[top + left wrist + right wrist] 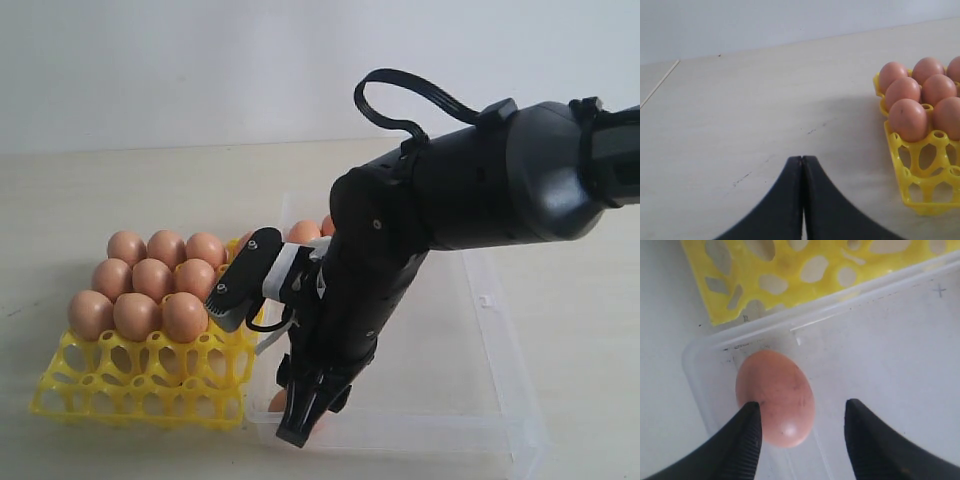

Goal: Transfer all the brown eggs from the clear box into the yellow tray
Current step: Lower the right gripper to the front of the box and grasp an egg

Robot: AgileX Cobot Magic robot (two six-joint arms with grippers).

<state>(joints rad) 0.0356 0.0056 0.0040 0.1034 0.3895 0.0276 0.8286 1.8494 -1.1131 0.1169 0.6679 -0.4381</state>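
Gaping right jaws hang over a brown egg (775, 397) lying sideways; left jaws clenched.

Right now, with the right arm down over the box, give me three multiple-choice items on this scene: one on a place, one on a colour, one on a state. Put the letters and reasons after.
1. Where does the egg nearest the right gripper lie?
A. in a cup of the tray
B. in a corner of the clear box
C. on the bare table

2. What colour is the egg tray?
A. yellow
B. blue
C. white

3. How does the left gripper stand?
A. wide open
B. shut on an egg
C. shut, holding nothing

Answers: B, as the right wrist view shows the egg against the box's rounded corner; A, as the tray's grid is bright yellow; C, as its fingers meet with nothing between them.
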